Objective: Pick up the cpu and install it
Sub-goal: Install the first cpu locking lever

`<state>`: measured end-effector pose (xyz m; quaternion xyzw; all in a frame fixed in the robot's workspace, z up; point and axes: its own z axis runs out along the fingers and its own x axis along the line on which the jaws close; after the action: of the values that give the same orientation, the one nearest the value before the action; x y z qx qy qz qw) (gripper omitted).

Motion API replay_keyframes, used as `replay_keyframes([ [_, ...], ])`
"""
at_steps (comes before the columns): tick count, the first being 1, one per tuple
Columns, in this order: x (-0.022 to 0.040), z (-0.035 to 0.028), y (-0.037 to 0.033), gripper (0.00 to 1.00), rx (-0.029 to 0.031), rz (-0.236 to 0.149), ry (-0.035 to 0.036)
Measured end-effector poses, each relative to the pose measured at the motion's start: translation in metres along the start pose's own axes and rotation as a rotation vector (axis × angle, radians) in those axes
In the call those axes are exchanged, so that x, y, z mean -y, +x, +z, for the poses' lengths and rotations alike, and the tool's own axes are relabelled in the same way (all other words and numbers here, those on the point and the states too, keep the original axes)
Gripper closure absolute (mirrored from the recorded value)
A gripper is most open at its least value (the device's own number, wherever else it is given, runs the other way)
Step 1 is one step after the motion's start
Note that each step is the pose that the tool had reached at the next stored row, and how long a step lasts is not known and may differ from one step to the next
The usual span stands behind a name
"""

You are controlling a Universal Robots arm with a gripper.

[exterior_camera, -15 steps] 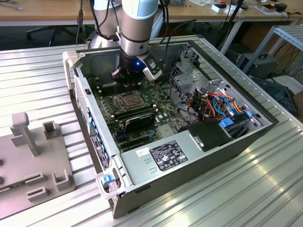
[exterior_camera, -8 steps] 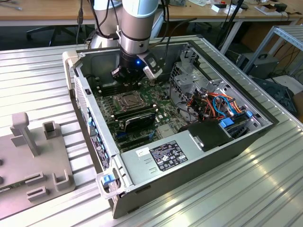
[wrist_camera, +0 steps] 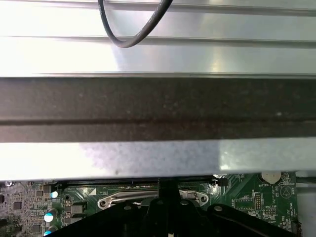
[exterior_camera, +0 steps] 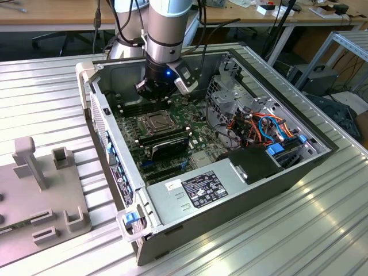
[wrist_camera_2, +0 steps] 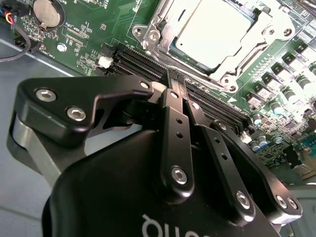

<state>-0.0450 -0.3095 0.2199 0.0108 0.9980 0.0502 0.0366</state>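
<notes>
Cpu [wrist_camera_2: 217,29], small flat square chip with dull silver-grey metal top, lies flat inside the square metal-framed socket [wrist_camera_2: 158,27] on the green motherboard [wrist_camera_2: 98,34]; frame rails run round its edges, so it looks already seated; in the exterior view the cpu [exterior_camera: 156,122] sits mid-board inside the open dark-grey computer case [exterior_camera: 172,238], well in from the case walls; black two-finger gripper [wrist_camera_2: 175,81] hangs just beside the socket on the side of the black memory slots [wrist_camera_2: 138,61]; its fingers are pressed together, no gap between them, nothing held; tips over the slot rows, apart from the chip; in the exterior view the gripper [exterior_camera: 154,99] is low inside the case near its far wall, under the grey arm; first wrist view: grey case wall [wrist_camera: 158,158] close in front, socket frame lever just past the fingers; handling, judged: chip thin, light, rigid, smooth lid likely slippery, underside contacts fragile; take by two opposite edges, keep level, no squeeze on the faces; outward: blue-tabbed drive bays and orange cables at the case's exterior-view-right end; silver power supply box [exterior_camera: 198,192] along the near wall; case lies on a ribbed aluminium table [exterior_camera: 322,230]; grey plastic fixture tray [exterior_camera: 40,190] at the table's exterior-view-left edge
</notes>
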Motion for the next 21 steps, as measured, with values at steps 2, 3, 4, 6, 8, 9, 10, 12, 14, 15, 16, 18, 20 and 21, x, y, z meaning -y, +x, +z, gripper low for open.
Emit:
replay_keyframes([
  [2, 0.0, -0.0001, 0.0, 0.89, -0.0001, 0.0, 0.0001],
  [3, 0.0, -0.0001, 0.0, 0.89, -0.0002, 0.0, 0.0003],
  [4, 0.0, -0.0001, 0.0, 0.89, -0.0001, 0.0, 0.0002],
  [6, 0.0, -0.0002, 0.0009, 0.89, 0.0002, 0.0, 0.0003],
  [8, 0.0001, -0.0003, 0.0028, 0.89, 0.0022, 0.0, 0.0003],
  [9, 0.0, -0.0003, 0.0033, 0.89, 0.0027, 0.0, 0.0002],
  [10, 0.0001, -0.0003, 0.0033, 0.89, 0.0028, 0.0, 0.0002],
  [12, 0.0001, -0.0003, 0.0033, 0.89, 0.0027, 0.0, 0.0002],
  [14, 0.0001, -0.0003, 0.0035, 0.89, 0.0028, 0.0, 0.0001],
  [15, 0.0001, -0.0003, 0.0035, 0.89, 0.0027, 0.0, 0.0002],
  [16, 0.0001, -0.0003, 0.0036, 0.89, 0.0027, 0.0, 0.0001],
  [18, 0.0001, -0.0003, 0.0036, 0.89, 0.0028, 0.0, 0.0002],
  [20, 0.0001, -0.0003, 0.0036, 0.89, 0.0028, 0.0, 0.0002],
  [21, 0.0003, -0.0003, 0.0037, 0.89, 0.0028, 0.0, 0.0001],
])
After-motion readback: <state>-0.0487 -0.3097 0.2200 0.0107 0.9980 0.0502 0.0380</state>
